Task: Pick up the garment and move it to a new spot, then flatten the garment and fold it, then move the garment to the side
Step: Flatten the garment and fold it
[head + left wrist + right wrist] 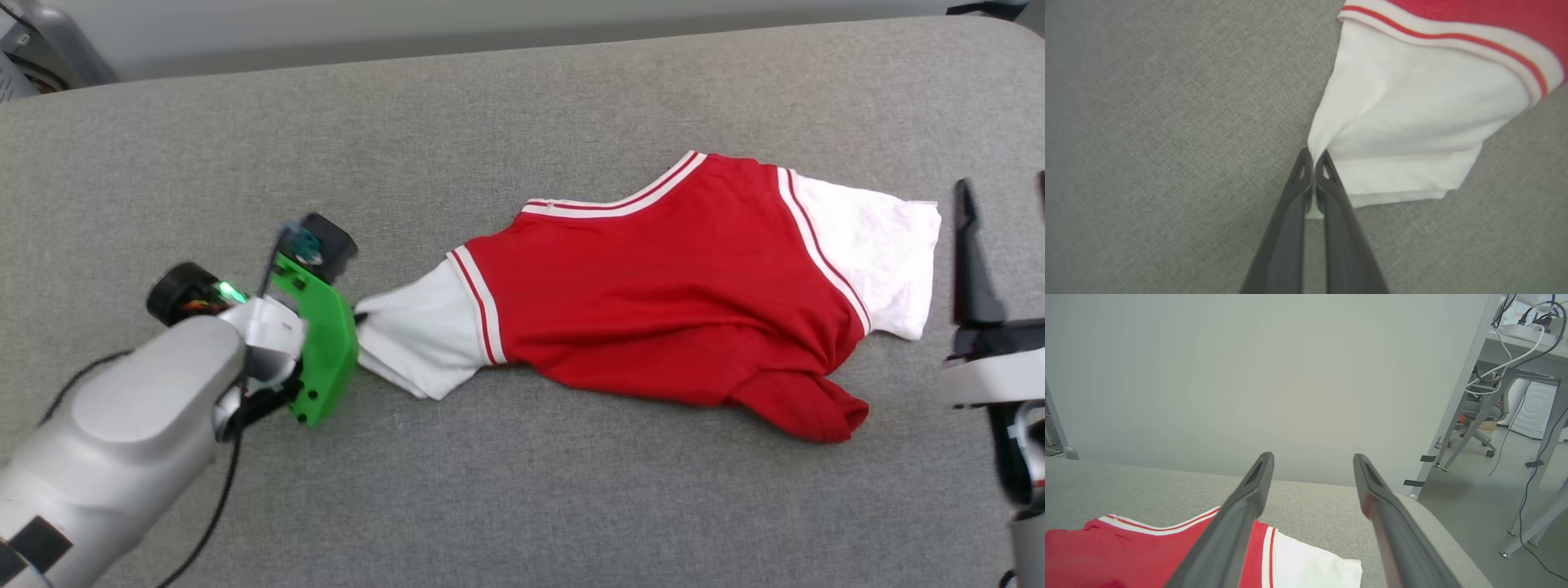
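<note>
The garment (pixel 669 278), a red T-shirt with white sleeves and striped trim, lies crumpled across the grey padded surface (pixel 522 106). My left gripper (pixel 357 318) is shut on the edge of its left white sleeve (pixel 420 331). In the left wrist view the two dark fingers (pixel 1331 212) pinch a fold of that white sleeve (pixel 1412 122) at their tips, and my left gripper (pixel 1312 157) sits low over the fabric. My right gripper (pixel 1000 196) stands open just right of the other white sleeve (pixel 882 245), above the surface, with nothing between its fingers (pixel 1237 514); the garment (pixel 1126 555) shows below.
The grey surface's rounded far edge (pixel 1331 488) meets a pale wall (pixel 1249 375). Beyond the right end stand desk legs (pixel 1457 400), cables and an office chair (pixel 1478 424) on the floor. Grey machinery (pixel 33 49) sits at the far left corner.
</note>
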Controlling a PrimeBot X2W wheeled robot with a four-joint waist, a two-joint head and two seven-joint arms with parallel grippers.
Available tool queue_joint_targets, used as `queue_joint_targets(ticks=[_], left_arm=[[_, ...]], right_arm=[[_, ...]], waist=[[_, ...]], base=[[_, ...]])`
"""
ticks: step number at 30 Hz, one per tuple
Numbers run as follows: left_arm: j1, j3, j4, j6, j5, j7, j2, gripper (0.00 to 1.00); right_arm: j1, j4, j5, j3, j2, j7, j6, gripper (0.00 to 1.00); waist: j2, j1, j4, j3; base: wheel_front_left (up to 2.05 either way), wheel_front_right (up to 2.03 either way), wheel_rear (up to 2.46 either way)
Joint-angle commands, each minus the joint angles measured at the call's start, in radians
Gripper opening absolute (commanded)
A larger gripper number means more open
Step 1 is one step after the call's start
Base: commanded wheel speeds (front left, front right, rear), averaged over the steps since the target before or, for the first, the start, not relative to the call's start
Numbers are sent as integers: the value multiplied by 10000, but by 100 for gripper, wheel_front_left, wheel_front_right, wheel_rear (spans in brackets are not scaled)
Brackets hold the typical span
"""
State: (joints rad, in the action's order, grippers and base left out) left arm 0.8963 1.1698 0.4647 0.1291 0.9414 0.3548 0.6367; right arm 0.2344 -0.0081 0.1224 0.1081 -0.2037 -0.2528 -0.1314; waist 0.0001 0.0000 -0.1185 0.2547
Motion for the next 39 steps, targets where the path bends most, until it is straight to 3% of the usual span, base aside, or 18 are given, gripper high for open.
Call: queue_joint_targets(ticks=[1,7,11,20,21,22,28,30,33,39], left_arm=[[290,-119,-64,15,-86,-240,203,0],[455,-567,-429,-93,-94,-961,807,0],[502,-808,-752,-364,-103,-1186,1225,0],[480,-1147,-1734,-982,-207,-1551,1914,0],[499,-1159,-1878,-1063,-284,-1594,1976,0],[567,-1151,-2239,-1297,-514,-1633,2077,0],[812,-1200,-2967,-1611,-755,-1609,2055,0],[993,-1260,-3304,-1739,-880,-1617,2070,0],[1197,-1312,-3671,-1857,-1028,-1599,2121,0],[1299,-1323,-3838,-1905,-1085,-1604,2104,0]], right_arm=[[255,-117,82,113,-232,-83,7,100],[841,-566,398,182,-1329,968,7,100],[1339,-546,1190,-157,-2344,2509,7,100],[2505,341,4270,-1720,-4826,7105,7,100],[2639,489,4710,-1953,-5039,7735,7,100],[3104,856,5495,-2467,-5470,9155,7,100],[4245,1912,5892,-3136,-5531,10597,7,100],[4964,2730,5823,-3417,-5137,10750,7,100],[5633,3813,5715,-3744,-4487,10355,7,100],[5562,5014,5575,-4503,-4203,10167,7,100]], waist=[[-1,0,83,-91],[-1,0,200,-22],[-1,0,274,133],[-1,0,481,627],[-1,0,513,709],[-1,0,601,945],[-1,0,806,1584],[-1,0,901,1959],[-1,0,955,2360],[-1,0,986,2500]], base=[[0,0,0],[0,0,0],[0,0,0],[0,0,0],[0,0,0],[0,0,0],[0,0,0],[0,0,0],[0,0,0],[0,0,0]])
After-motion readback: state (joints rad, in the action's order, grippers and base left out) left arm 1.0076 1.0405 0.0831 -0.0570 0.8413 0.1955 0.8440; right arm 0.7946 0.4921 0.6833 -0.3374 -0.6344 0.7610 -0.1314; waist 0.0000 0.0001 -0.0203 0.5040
